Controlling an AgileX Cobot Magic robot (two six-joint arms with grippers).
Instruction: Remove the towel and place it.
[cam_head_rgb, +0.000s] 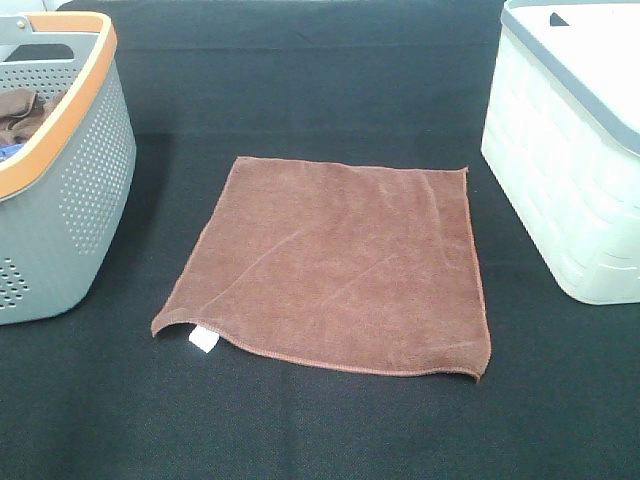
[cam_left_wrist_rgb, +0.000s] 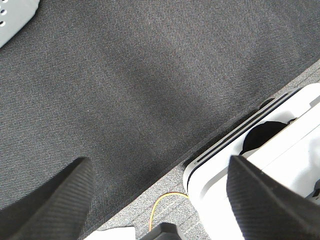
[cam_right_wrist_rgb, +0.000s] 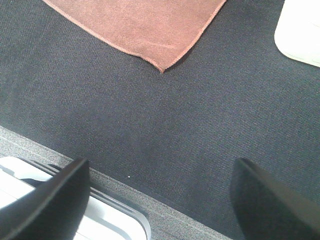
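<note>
Right wrist view: right gripper (cam_right_wrist_rgb: 160, 200), fingers spread wide and empty, hovers above black cloth with the brown towel (cam_right_wrist_rgb: 140, 25) lying flat well ahead of its fingertips. Left gripper (cam_left_wrist_rgb: 160, 200), likewise wide open and empty, sees no towel. Risk: pinching the tablecloth (cam_right_wrist_rgb: 150, 130) along with the thin flat hem.

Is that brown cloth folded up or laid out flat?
Laid out flat: the brown towel lies spread in a single layer on the black table, all four corners showing.
</note>
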